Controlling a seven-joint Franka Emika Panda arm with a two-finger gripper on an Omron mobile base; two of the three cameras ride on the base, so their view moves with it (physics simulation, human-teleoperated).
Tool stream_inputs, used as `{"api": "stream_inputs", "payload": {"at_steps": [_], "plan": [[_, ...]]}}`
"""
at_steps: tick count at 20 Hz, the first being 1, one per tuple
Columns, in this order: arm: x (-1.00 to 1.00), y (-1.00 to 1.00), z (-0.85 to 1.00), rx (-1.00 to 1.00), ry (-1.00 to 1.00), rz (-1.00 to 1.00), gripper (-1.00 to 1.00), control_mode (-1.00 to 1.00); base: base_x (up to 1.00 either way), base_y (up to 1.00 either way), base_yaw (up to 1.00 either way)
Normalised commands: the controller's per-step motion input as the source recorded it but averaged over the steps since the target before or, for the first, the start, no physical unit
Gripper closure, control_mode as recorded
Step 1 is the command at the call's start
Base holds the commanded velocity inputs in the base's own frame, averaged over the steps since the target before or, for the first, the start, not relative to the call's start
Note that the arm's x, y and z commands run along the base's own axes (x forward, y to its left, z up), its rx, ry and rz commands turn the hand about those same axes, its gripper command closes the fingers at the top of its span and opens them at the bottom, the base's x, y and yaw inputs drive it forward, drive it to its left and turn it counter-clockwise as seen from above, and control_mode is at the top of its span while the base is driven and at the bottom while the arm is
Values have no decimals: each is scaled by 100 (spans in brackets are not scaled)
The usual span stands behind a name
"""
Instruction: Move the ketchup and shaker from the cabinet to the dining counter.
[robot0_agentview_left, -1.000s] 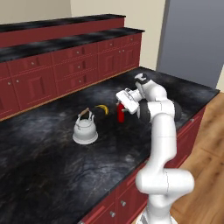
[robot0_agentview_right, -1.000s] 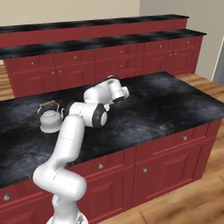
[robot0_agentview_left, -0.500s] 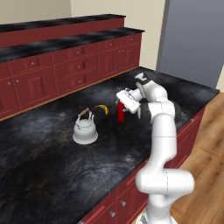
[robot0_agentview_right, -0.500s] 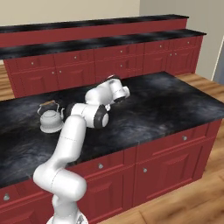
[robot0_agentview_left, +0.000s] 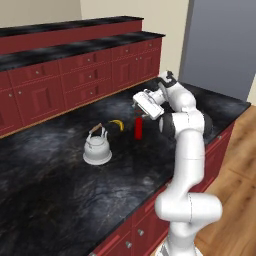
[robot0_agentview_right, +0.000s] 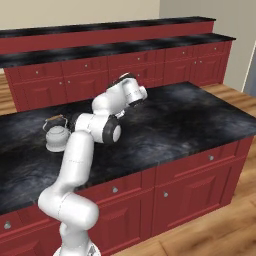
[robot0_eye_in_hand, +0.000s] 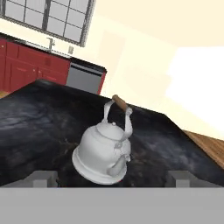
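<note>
The ketchup (robot0_agentview_left: 138, 128), a slim red bottle, stands upright on the dining counter (robot0_agentview_left: 75, 200), whose black stone top also fills the right base view (robot0_agentview_right: 190, 120). My gripper (robot0_agentview_left: 140, 114) hovers just above and beside the bottle's nozzle, open, with nothing between its fingers. In the hand view the gripper (robot0_eye_in_hand: 111, 178) has its fingertips (robot0_eye_in_hand: 43, 177) spread wide at the bottom, looking across the dining counter (robot0_eye_in_hand: 35, 113). The arm hides the ketchup in the right base view. The shaker and the cabinet are out of view.
A silver kettle (robot0_agentview_left: 97, 148) (robot0_agentview_right: 57, 135) (robot0_eye_in_hand: 105, 151) stands left of the ketchup, with a small yellow banana (robot0_agentview_left: 117, 124) between them. Behind runs a row of red base drawers (robot0_agentview_left: 75, 75) under black tops. The counter's front edge (robot0_agentview_left: 150, 200) lies near the robot's base.
The jaws have spread wide and let go of the ketchup, which stays standing on the counter. The hand has lifted slightly off the bottle.
</note>
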Motion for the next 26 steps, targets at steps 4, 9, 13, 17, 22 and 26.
{"api": "stream_inputs", "payload": {"at_steps": [4, 9, 13, 17, 22, 26], "plan": [[-89, 45, 100, -2, -4, 0, -100, -100, 0, 0, 0], [-100, 79, 100, -13, -1, -3, -100, -100, 0, 0, 0], [-81, 100, 98, -25, 0, 0, -100, -100, 0, 0, 0], [-38, 93, 86, -17, 0, -5, -100, -100, 0, 0, 0], [-3, 64, 56, -14, 0, -45, -100, -100, 0, 0, 0], [-5, 6, 22, -12, 0, -69, -100, -100, 0, 0, 0]]}}
